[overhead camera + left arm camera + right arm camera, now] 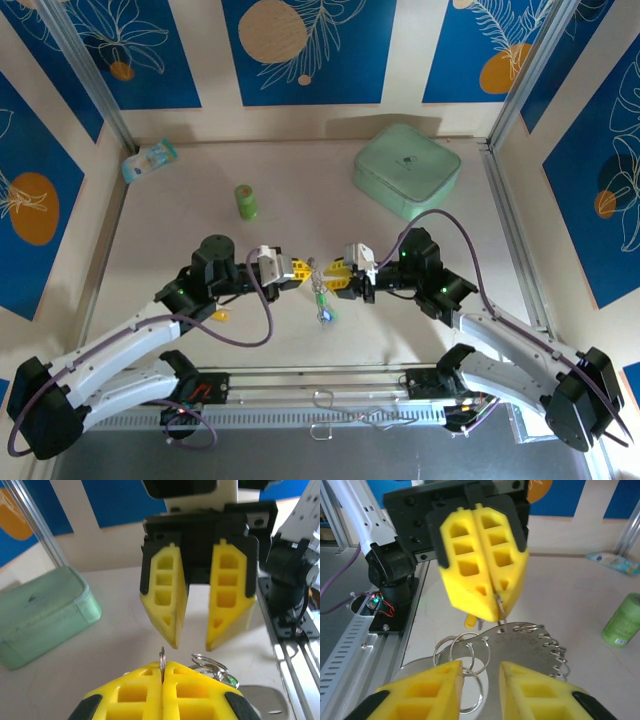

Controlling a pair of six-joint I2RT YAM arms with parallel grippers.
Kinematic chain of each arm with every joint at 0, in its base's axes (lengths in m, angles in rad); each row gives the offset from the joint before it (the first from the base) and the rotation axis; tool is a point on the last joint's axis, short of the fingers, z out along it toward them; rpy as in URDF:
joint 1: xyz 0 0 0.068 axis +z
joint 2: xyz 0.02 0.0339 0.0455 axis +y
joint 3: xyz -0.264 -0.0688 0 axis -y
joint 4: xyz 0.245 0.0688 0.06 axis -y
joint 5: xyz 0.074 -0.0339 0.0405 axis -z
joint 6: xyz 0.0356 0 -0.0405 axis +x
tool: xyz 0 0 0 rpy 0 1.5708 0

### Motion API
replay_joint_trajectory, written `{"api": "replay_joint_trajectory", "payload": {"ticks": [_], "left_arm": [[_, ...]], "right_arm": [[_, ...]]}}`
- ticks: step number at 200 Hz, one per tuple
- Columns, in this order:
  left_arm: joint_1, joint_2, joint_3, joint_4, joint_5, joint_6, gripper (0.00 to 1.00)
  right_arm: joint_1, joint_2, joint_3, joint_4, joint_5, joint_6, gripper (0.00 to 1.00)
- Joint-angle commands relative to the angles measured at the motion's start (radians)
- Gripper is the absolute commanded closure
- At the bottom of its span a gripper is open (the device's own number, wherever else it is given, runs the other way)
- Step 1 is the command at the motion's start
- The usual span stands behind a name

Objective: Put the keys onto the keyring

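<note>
My left gripper (pixel 300 268) is shut on a thin silver keyring (pixel 162 658), which stands edge-up between its yellow fingertips. From that ring hangs a flat metal plate (pixel 530 647) edged with several small silver rings. My right gripper (pixel 338 272) faces it tip to tip and is open, its jaws standing either side of the loose rings (pixel 470 652) and the plate's edge. Green and blue keys (pixel 326 314) dangle below the two grippers. A yellow key (pixel 221 315) lies on the table beside the left arm.
A green cylindrical bottle (pixel 246 201) stands behind the grippers. A mint-green lidded box (pixel 406 170) sits at the back right, and a light blue packet (pixel 149 160) at the back left. A metal rail (pixel 330 385) runs along the near edge.
</note>
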Motion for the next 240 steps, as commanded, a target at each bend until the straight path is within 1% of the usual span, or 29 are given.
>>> {"api": "replay_joint_trajectory", "payload": {"ticks": [1,20,44,72,89,119,143,168,196,240], "left_arm": [[0.016,-0.014,-0.032,0.250,0.120,-0.083,1.00],[0.018,-0.014,-0.051,0.286,0.145,-0.093,1.00],[0.018,-0.013,-0.079,0.353,0.174,-0.110,1.00],[0.018,-0.009,-0.080,0.335,0.191,-0.092,1.00],[0.018,-0.009,-0.084,0.334,0.187,-0.083,1.00],[0.018,-0.002,-0.090,0.349,0.200,-0.083,1.00],[0.018,0.003,-0.098,0.376,0.212,-0.092,1.00],[0.018,0.012,-0.096,0.392,0.226,-0.103,1.00],[0.018,0.015,-0.099,0.401,0.233,-0.109,1.00],[0.018,0.015,-0.108,0.421,0.235,-0.122,1.00]], "right_arm": [[0.013,-0.032,0.000,0.043,-0.015,-0.051,0.72],[0.026,-0.034,0.008,0.050,-0.008,-0.061,0.72],[0.044,-0.036,0.021,0.051,0.022,-0.072,0.74],[0.047,-0.055,0.018,0.059,0.043,-0.064,0.75],[0.048,-0.072,0.016,0.041,0.035,-0.067,0.72],[0.048,-0.088,0.017,0.029,0.067,-0.061,0.69],[0.064,-0.071,0.029,0.047,0.054,-0.035,0.66],[0.093,-0.047,0.042,0.061,0.068,-0.038,0.66],[0.114,-0.027,0.041,0.094,0.071,-0.023,0.68],[0.127,-0.013,0.037,0.125,0.080,-0.011,0.76]]}}
